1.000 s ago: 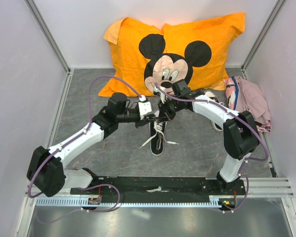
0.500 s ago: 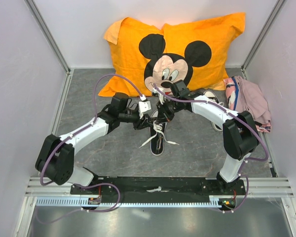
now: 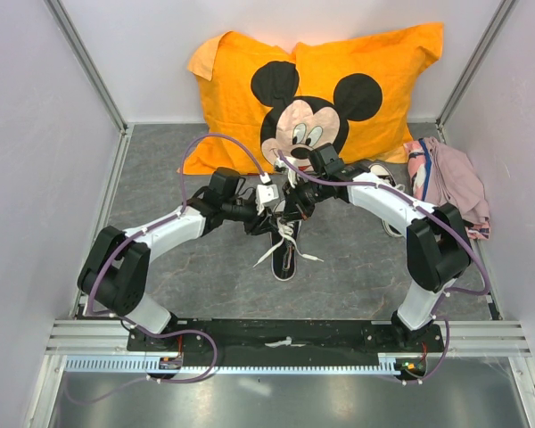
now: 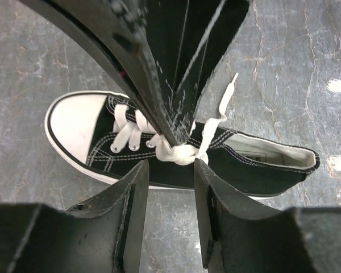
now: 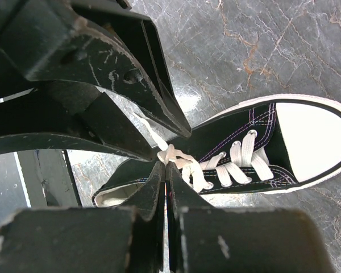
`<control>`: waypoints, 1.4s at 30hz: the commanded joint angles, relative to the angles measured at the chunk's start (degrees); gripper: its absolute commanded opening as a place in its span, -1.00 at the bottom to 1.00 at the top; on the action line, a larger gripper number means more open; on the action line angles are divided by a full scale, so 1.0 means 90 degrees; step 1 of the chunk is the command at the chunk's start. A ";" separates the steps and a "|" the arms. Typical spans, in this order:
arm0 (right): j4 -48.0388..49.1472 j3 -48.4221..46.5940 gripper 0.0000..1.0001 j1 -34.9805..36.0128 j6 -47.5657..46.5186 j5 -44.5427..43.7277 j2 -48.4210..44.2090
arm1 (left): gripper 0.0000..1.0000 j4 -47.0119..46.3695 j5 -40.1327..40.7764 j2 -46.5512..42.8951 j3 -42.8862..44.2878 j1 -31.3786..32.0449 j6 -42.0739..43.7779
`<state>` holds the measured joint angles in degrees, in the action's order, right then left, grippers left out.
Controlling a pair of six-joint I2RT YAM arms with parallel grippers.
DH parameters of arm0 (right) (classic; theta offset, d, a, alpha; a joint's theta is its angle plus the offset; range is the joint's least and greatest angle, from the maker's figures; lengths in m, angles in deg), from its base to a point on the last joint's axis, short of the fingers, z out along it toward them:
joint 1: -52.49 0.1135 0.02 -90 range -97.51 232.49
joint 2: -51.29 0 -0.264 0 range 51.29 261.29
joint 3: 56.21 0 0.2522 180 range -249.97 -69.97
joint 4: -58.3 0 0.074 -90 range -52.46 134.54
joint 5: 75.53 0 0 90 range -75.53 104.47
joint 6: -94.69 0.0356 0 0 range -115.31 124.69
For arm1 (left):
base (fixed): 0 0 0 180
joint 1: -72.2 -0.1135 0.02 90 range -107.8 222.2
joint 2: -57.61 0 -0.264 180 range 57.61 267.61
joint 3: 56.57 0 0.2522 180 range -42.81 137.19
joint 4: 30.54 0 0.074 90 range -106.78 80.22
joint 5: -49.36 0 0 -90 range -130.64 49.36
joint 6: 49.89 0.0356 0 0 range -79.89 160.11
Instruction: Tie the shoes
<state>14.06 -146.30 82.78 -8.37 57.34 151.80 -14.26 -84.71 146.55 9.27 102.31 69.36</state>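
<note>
One black sneaker (image 3: 283,257) with a white toe cap lies mid-floor, its white laces crossed in a knot (image 4: 179,153). It also shows in the left wrist view (image 4: 244,165) and the right wrist view (image 5: 307,136). My right gripper (image 5: 165,166) is shut, pinching the lace at the knot; it shows from above (image 3: 293,212) and in the left wrist view (image 4: 178,139). My left gripper (image 4: 170,165) is open and empty, its jaws on either side of the knot, just above the shoe (image 3: 271,217). The second sneaker (image 3: 383,171) lies mostly hidden behind the right arm.
An orange Mickey Mouse pillow (image 3: 312,89) leans against the back wall. A pink cloth bundle (image 3: 450,183) lies at the right wall. Loose lace ends (image 3: 266,254) trail on the grey floor beside the shoe. Walls close in on both sides.
The left arm has swung inward and its gripper has moved down, closer to the knot. The right gripper has stayed shut on the lace in the same place.
</note>
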 commanded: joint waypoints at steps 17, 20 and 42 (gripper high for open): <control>-0.0051 -0.0122 -0.53 0.0043 -0.0278 0.0051 -0.0250 | -0.97 -0.0339 -0.0552 -0.0176 0.0279 -0.0151 0.0061; -0.0119 -0.0112 0.01 0.0005 -0.0278 -0.0134 -0.0289 | -0.97 -0.0320 -0.0523 -0.0157 0.0259 -0.0288 -0.0145; 0.0856 0.2006 -0.06 -0.0064 -0.0502 -0.1072 -0.1363 | -0.97 0.0519 0.0531 0.0761 0.0522 -0.0425 -0.1668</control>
<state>16.42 -129.82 82.01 -12.85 48.90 141.59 -13.10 -83.23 151.25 10.47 98.79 58.19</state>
